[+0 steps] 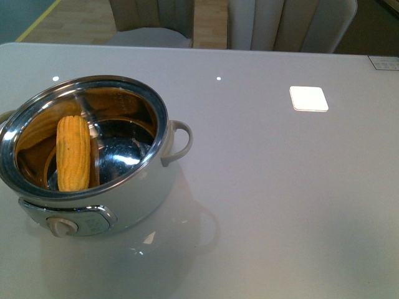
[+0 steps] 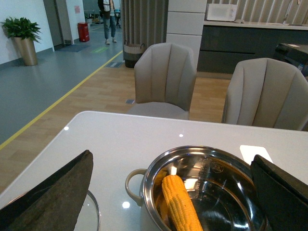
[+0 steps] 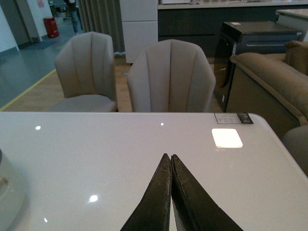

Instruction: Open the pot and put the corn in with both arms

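The pot [image 1: 134, 202] stands open at the table's left, its control knob [image 1: 61, 226] facing me and no lid on it. The corn [image 1: 73, 152] lies inside it, leaning on the left of the steel wall. In the left wrist view the pot [image 2: 144, 192] and the corn [image 2: 180, 204] lie between and below my open, empty left gripper [image 2: 172, 155]. The rim of a glass lid [image 2: 94, 211] rests on the table beside the pot. My right gripper [image 3: 168, 157] is shut and empty over bare table, with the pot's edge [image 3: 7, 192] far to one side. Neither arm shows in the front view.
The grey glossy table [image 1: 268, 187] carries a bright square light reflection [image 1: 308, 98] at the back right and a small label [image 1: 383, 62] at its far right corner. Beige chairs [image 3: 171, 77] stand behind the far edge. A sofa [image 3: 269, 82] stands to the right.
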You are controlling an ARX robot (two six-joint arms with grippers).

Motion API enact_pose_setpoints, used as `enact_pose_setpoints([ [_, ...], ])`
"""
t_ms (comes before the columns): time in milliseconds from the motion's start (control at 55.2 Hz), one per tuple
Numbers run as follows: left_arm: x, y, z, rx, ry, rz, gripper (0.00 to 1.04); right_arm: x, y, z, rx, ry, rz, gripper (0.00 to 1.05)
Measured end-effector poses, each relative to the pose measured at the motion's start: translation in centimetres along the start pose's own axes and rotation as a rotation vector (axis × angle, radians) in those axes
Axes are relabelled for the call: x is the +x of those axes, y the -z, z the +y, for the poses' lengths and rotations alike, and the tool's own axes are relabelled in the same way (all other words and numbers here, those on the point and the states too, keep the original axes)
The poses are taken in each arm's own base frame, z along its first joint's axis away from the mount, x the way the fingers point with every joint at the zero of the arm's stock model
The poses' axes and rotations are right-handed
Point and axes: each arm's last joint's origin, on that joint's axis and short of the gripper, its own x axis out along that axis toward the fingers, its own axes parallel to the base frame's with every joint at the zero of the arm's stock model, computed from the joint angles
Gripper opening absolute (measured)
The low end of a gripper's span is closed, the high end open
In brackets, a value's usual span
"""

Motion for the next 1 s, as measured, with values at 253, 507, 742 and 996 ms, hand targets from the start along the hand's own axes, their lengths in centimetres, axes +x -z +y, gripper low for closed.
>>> enact_pose_setpoints([
  [253, 0.0, 0.0, 0.0, 0.000, 0.000, 0.000, 0.98, -1.1, 0.3, 0.0, -0.001, -0.001, 0.005, 0.02],
  [507, 0.0, 0.0, 0.0, 0.000, 0.000, 0.000, 0.98, -1.1, 0.3, 0.0, -0.001, -0.001, 0.005, 0.63],
  [742, 0.0, 0.0, 0.0, 0.000, 0.000, 0.000, 0.98, -1.1, 0.3, 0.0, -0.001, -0.001, 0.005, 0.97],
  [996, 0.0, 0.0, 0.0, 0.000, 0.000, 0.000, 0.98, -1.1, 0.3, 0.0, -0.001, -0.001, 0.005, 0.96],
])
